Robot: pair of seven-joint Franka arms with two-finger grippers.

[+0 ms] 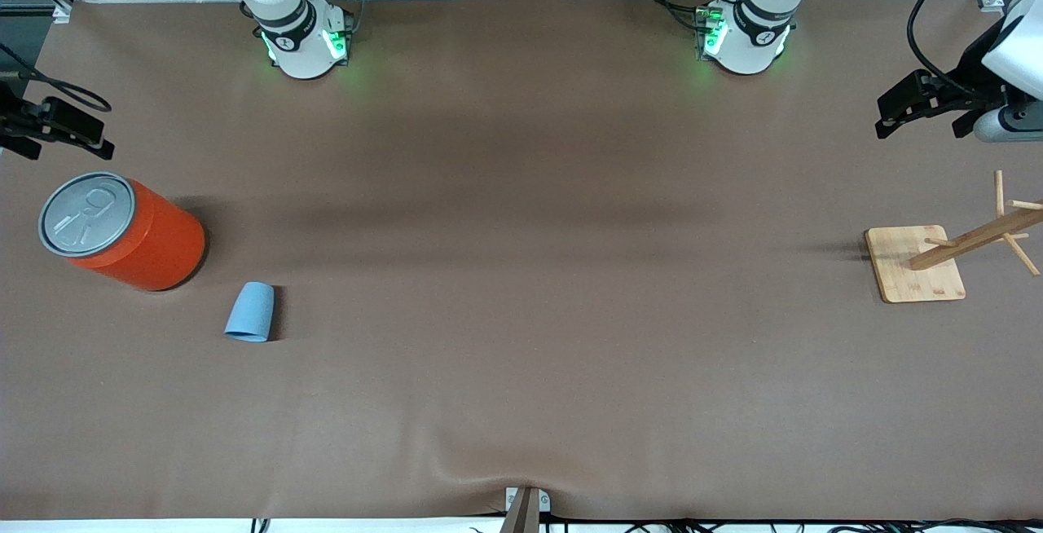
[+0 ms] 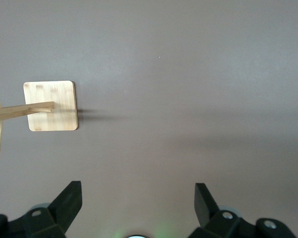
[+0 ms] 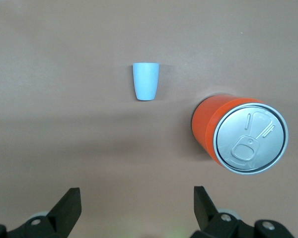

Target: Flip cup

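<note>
Currently cup [image 1: 251,312] sits on table [image 1: 521,313] beside orange can [image 1: 122,231], nearer front camera, toward right arm's end. Looks light, stiff, smooth plastic; tapered wall may slip, so grip mid-wall. Right gripper [image 3: 134,208] and left gripper [image 2: 136,208] jaws spread, empty, both waiting aloft.

1. Big orange cylindrical can with a grey pull-tab lid [image 1: 122,231] standing upright on the brown table cover [image 1: 521,272], at the right arm's end of the table.
2. Bamboo rack [image 1: 937,260] at the left arm's end: a flat square base with rounded corners, a post rising from it, and a few thin pegs sticking out near the top.
3. The cover has a small wrinkle at its edge nearest the front camera.
</note>
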